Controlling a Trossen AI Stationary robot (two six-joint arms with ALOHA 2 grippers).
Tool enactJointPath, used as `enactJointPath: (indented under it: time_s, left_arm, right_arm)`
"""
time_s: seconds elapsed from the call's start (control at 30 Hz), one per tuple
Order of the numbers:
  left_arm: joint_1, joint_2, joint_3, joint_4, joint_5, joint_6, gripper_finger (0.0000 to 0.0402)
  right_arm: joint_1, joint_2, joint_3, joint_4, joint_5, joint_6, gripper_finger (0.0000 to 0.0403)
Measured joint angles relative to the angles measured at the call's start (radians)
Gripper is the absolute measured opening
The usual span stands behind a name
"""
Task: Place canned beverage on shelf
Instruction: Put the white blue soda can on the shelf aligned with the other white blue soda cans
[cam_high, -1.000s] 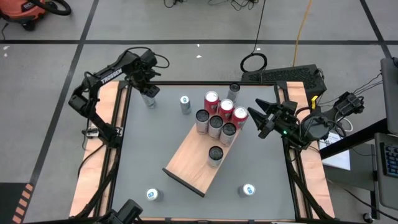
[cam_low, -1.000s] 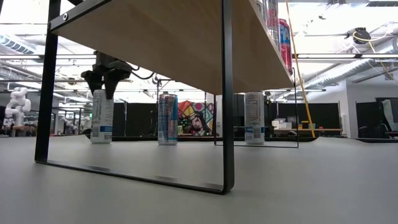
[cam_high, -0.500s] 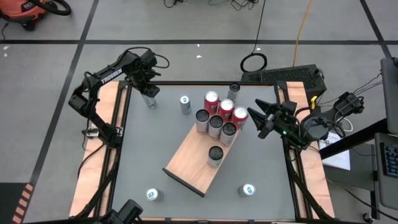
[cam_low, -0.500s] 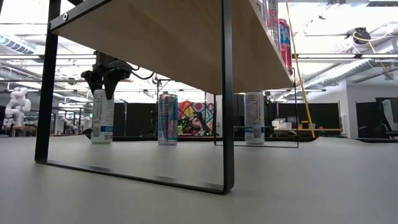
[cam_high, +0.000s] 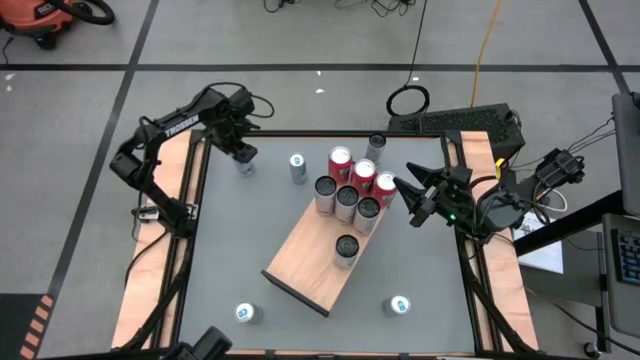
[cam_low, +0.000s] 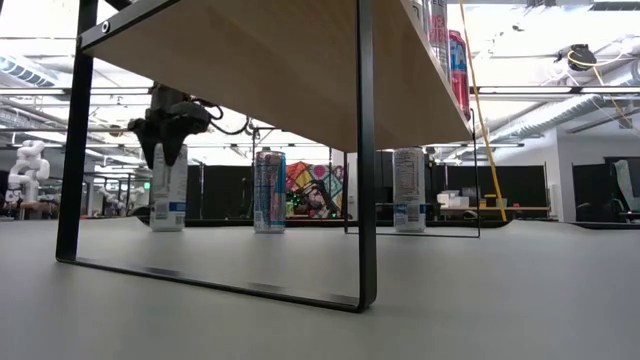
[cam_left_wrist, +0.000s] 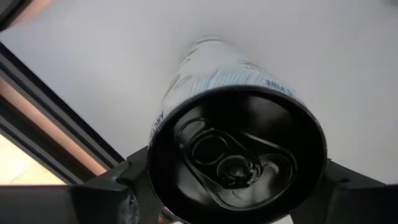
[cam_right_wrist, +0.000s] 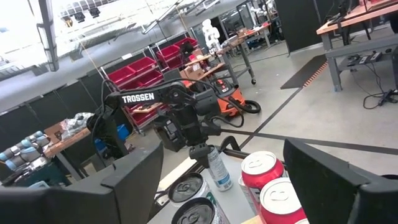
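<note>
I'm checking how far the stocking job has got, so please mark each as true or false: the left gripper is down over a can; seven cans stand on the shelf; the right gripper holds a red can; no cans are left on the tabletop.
1. The left gripper is down over a white can. True; its fingers flank the can's top.
2. Seven cans stand on the shelf. True.
3. The right gripper holds a red can. False; it is open and empty, beside the shelf.
4. No cans are left on the tabletop. False; several remain, such as one near the front edge.
</note>
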Motion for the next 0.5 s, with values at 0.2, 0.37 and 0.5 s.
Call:
enactJointPath:
  time_s: [0.2, 0.37, 0.5]
  left_arm:
    - [-0.007, -0.025, 0.000, 0.003, -0.008, -0.003, 0.0233]
    - [-0.006, -0.029, 0.000, -0.021, -0.002, 0.008, 0.0237]
    - [-0.007, -0.029, 0.000, -0.030, 0.006, 0.044, 0.0240]
  right_arm:
    - [0.000, 0.000, 0.000, -0.001, -0.002, -0.010, 0.0306]
    - [0.000, 0.000, 0.000, -0.008, -0.002, -0.011, 0.0306]
    - [0.000, 0.000, 0.000, -0.008, -0.002, -0.011, 0.0306]
